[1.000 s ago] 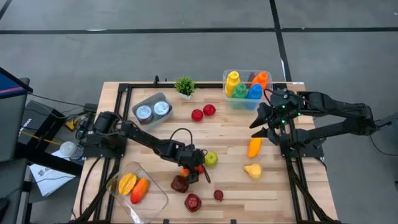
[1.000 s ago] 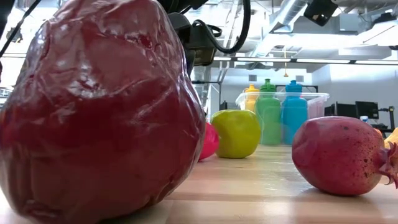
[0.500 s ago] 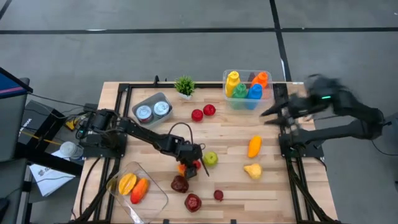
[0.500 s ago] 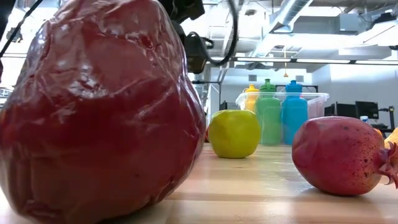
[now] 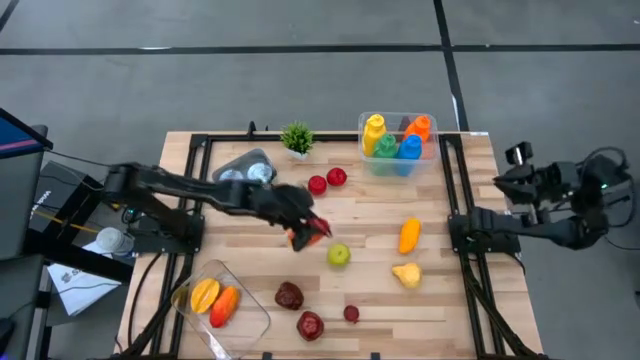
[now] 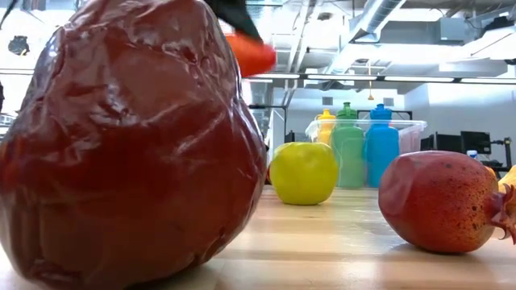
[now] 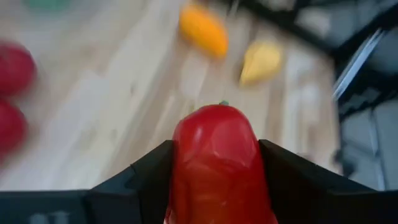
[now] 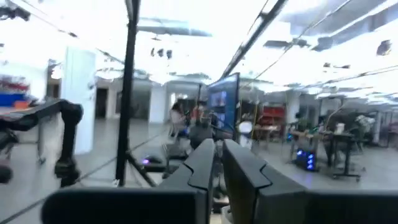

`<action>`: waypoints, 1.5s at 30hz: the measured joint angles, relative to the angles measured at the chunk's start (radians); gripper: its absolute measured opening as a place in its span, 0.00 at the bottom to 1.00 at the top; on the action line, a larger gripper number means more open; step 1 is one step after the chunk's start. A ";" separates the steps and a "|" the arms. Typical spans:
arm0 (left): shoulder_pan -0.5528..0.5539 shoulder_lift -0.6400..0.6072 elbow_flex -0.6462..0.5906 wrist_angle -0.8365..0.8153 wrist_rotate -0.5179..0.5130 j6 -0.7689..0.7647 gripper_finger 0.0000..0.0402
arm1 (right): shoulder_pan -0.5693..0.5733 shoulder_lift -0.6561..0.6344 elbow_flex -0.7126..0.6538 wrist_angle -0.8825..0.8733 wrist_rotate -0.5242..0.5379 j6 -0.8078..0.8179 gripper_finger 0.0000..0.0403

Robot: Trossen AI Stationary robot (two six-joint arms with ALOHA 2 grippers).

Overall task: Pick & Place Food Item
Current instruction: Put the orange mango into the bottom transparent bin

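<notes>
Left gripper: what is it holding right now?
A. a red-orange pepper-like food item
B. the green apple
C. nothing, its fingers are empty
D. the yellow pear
A. In the left wrist view the left gripper has its fingers clamped on either side of a red-orange food item, lifted above the table, while the green apple and yellow pear lie on the wood.
</notes>
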State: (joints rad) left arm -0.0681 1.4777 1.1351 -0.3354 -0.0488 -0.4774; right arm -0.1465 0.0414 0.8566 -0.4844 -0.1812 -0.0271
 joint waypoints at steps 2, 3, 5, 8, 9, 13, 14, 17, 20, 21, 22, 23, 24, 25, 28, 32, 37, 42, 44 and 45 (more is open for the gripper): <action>0.010 -0.072 0.000 0.021 -0.015 0.000 0.51 | 0.000 -0.035 -0.086 0.067 0.037 0.006 0.03; 0.014 -0.109 0.001 0.027 -0.024 0.001 0.50 | -0.001 -0.034 -0.113 0.082 0.051 0.017 0.02; 0.017 -0.176 0.001 0.036 -0.039 0.001 0.49 | 0.010 -0.016 -0.144 0.065 0.061 0.021 0.01; 0.014 -0.278 0.002 0.050 -0.072 0.013 0.50 | 0.017 0.070 -0.222 0.169 0.032 0.031 0.02; 0.008 -0.305 0.002 0.077 -0.079 0.025 0.50 | 0.020 0.102 -0.264 0.166 0.025 0.058 0.01; -0.020 -0.423 0.004 0.129 -0.108 0.082 0.51 | 0.040 0.191 -0.390 0.318 -0.001 0.199 0.01; -0.027 -0.452 0.004 0.124 -0.115 0.094 0.51 | 0.047 0.201 -0.428 0.330 -0.008 0.236 0.01; -0.041 -0.512 0.005 0.135 -0.128 0.112 0.50 | 0.065 0.262 -0.532 0.408 -0.021 0.340 0.00; -0.051 -0.553 0.002 0.126 -0.130 0.140 0.52 | 0.089 0.292 -0.609 0.505 -0.031 0.448 0.01; -0.053 -0.564 0.002 0.118 -0.130 0.149 0.52 | 0.095 0.290 -0.631 0.512 -0.031 0.483 0.01; -0.056 -0.573 0.002 0.114 -0.130 0.153 0.52 | 0.102 0.294 -0.643 0.517 -0.029 0.516 0.01; -0.059 -0.583 0.002 0.114 -0.128 0.157 0.52 | 0.107 0.305 -0.648 0.538 -0.027 0.549 0.00; -0.064 -0.590 0.002 0.112 -0.128 0.158 0.52 | 0.111 0.309 -0.654 0.541 -0.027 0.581 0.00; -0.068 -0.593 0.002 0.111 -0.128 0.159 0.52 | 0.115 0.312 -0.666 0.529 -0.031 0.617 0.00; -0.075 -0.606 0.002 0.077 -0.128 0.154 0.51 | 0.113 0.313 -0.676 0.514 -0.027 0.696 0.01; -0.090 -0.608 0.002 0.026 -0.128 0.137 0.52 | 0.112 0.313 -0.682 0.487 -0.027 0.708 0.01; -0.098 -0.578 0.002 -0.029 -0.097 0.128 0.52 | 0.112 0.312 -0.682 0.488 -0.027 0.708 0.01; -0.156 -0.535 0.002 -0.183 0.031 -0.061 0.52 | 0.112 0.312 -0.682 0.486 -0.027 0.708 0.01; -0.217 -0.503 0.002 -0.264 0.051 -0.138 0.53 | 0.112 0.313 -0.682 0.486 -0.027 0.708 0.01; -0.252 -0.486 0.002 -0.292 0.054 -0.176 0.53 | 0.112 0.313 -0.682 0.486 -0.027 0.708 0.01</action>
State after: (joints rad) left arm -0.3199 0.9918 1.1372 -0.6279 0.0053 -0.6531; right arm -0.0349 0.3542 0.1744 0.0017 -0.2085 0.6811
